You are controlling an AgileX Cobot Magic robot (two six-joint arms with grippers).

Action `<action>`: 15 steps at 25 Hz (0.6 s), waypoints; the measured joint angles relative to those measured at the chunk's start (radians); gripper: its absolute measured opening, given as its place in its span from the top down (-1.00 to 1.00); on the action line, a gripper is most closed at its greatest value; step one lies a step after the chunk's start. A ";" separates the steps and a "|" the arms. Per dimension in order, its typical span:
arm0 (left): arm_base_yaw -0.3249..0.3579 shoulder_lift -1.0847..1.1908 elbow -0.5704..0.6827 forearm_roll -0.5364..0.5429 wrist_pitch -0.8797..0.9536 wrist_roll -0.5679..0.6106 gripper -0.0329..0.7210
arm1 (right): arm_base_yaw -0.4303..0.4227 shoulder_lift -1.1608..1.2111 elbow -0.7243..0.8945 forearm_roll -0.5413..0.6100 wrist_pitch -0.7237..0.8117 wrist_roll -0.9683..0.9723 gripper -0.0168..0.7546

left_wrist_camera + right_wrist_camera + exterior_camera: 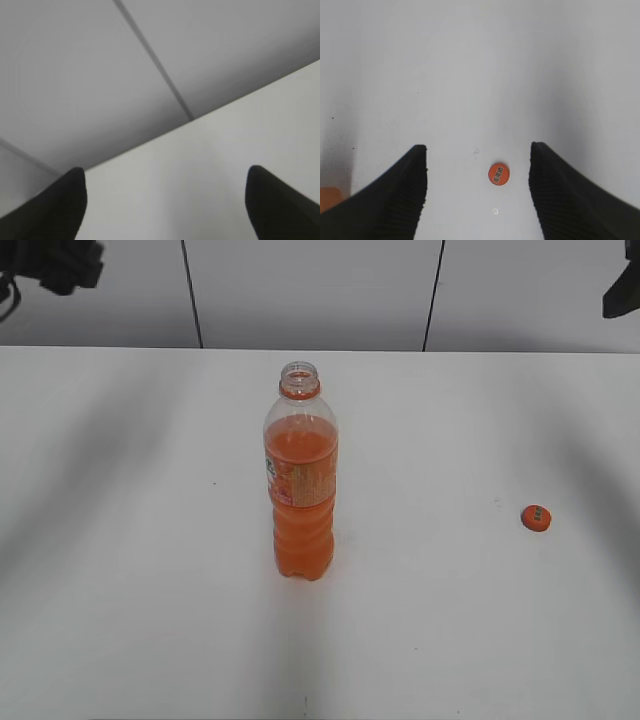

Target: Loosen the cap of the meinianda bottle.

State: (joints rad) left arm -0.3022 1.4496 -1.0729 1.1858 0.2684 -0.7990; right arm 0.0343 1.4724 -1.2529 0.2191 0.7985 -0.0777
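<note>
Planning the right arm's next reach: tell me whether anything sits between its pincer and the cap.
Nothing visible does. The cap lies alone on the bare table, below the open right pincer.

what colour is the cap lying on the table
Orange, with a small dark mark on top; the cap shows best in the right wrist view.

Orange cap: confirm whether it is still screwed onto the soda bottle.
No. The orange cap lies on the white table, well to the right of the open-necked soda bottle.
</note>
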 joint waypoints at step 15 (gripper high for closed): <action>0.035 0.056 -0.109 -0.879 0.497 0.388 -0.52 | 0.000 -0.027 0.000 -0.146 0.171 -0.016 -0.29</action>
State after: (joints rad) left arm -0.2667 1.5052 -1.1818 0.3072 0.7650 -0.4106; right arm 0.0343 1.4456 -1.2529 0.0729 0.9695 -0.0936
